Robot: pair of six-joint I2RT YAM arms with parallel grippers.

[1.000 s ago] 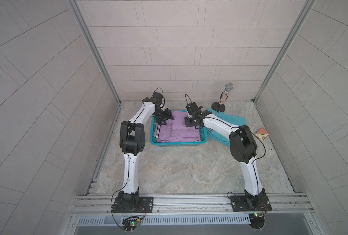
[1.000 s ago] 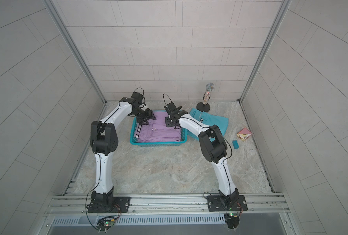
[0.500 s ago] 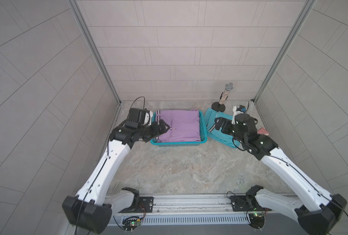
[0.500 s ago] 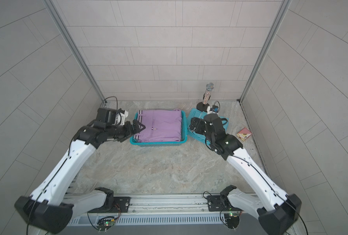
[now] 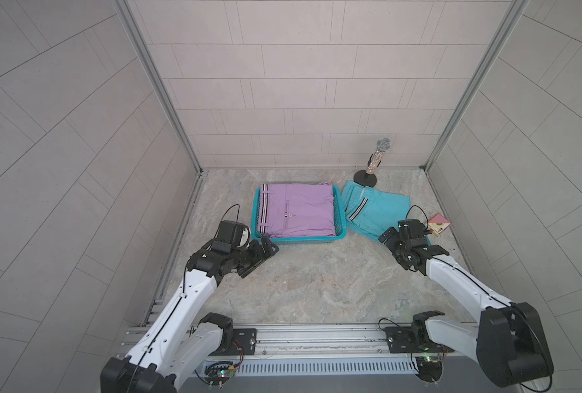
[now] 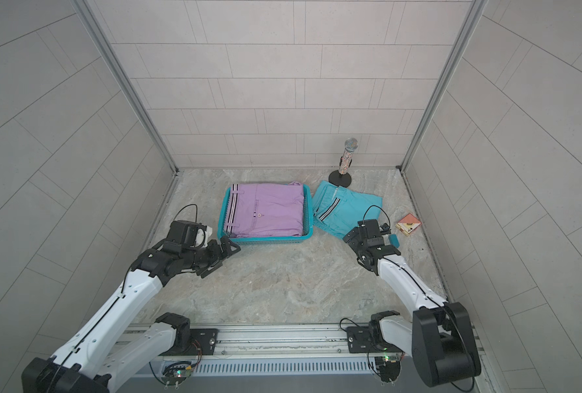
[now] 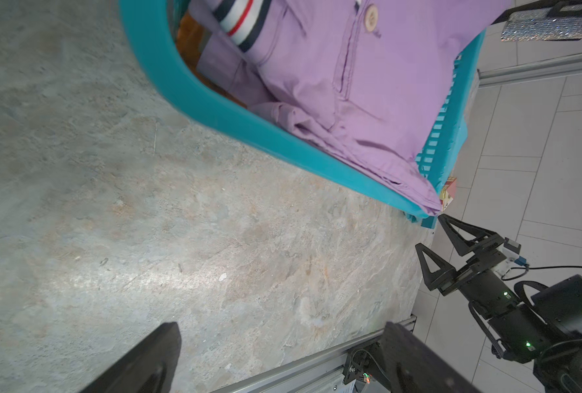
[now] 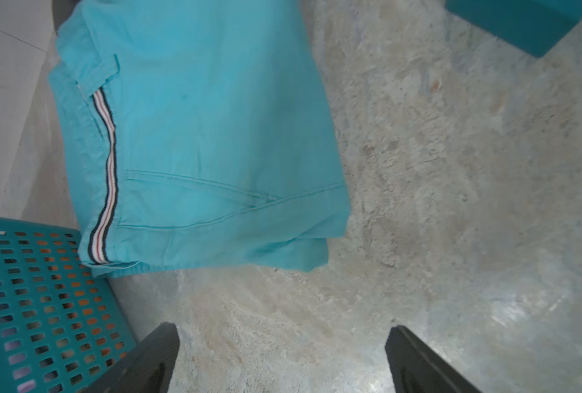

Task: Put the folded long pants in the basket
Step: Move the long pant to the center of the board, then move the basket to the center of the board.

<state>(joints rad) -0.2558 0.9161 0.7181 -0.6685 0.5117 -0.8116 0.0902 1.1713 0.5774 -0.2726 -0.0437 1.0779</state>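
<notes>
The turquoise basket (image 5: 303, 240) (image 6: 266, 240) stands at the back middle of the floor. Lilac folded long pants (image 5: 300, 211) (image 6: 269, 211) (image 7: 368, 85) lie on top inside it. Orange cloth (image 7: 189, 44) shows beneath them at the basket's rim (image 7: 214, 112). Turquoise folded long pants (image 5: 374, 211) (image 6: 347, 211) (image 8: 197, 136) lie on the floor right of the basket wall (image 8: 38, 299). My left gripper (image 5: 260, 260) (image 6: 221, 258) (image 7: 283, 360) hangs open and empty by the basket's near left corner. My right gripper (image 5: 406, 234) (image 6: 368, 231) (image 8: 283, 360) is open and empty at the turquoise pants' near edge.
A glittery microphone on a black stand (image 5: 374, 160) rises behind the turquoise pants. A small orange-pink box (image 5: 437, 224) and a teal block (image 6: 394, 241) lie near the right wall. Tiled walls enclose three sides; a metal rail (image 5: 317, 337) runs along the front.
Both arms have drawn back from over the basket toward the front and low to the floor. Both grippers have opened. The lilac pants lie in the basket.
</notes>
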